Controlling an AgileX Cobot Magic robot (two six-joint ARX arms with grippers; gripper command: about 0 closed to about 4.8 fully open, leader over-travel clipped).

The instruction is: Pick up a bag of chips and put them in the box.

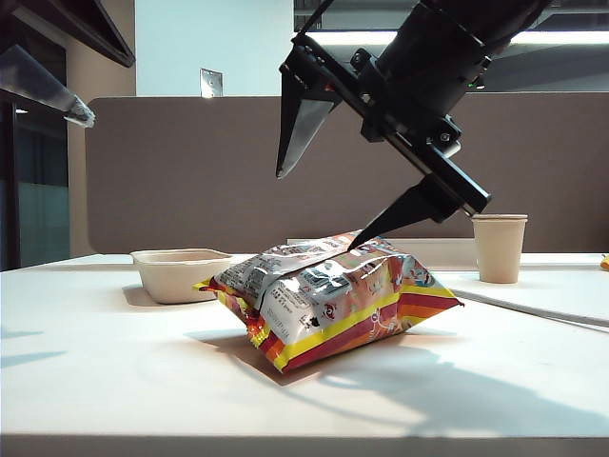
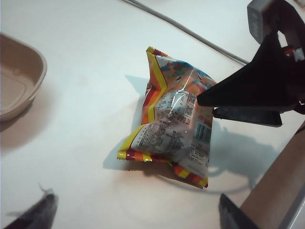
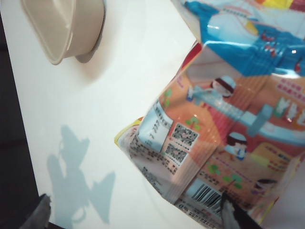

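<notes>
You see the bag (image 1: 328,300) lying on the white table (image 1: 114,381), just right of the box (image 1: 178,273) and apart from it; the box holds nothing visible. Your right gripper (image 1: 319,209) hangs over the bag with its jaws spread wide, the lower fingertip (image 1: 366,235) at the bag's upper surface, the other raised clear above. Your left gripper (image 2: 138,214) is also spread, its two tips just visible at the frame edge in its wrist view, above the table short of the bag (image 2: 174,117). A paper cup (image 1: 499,248) stands to the right, behind the bag.
</notes>
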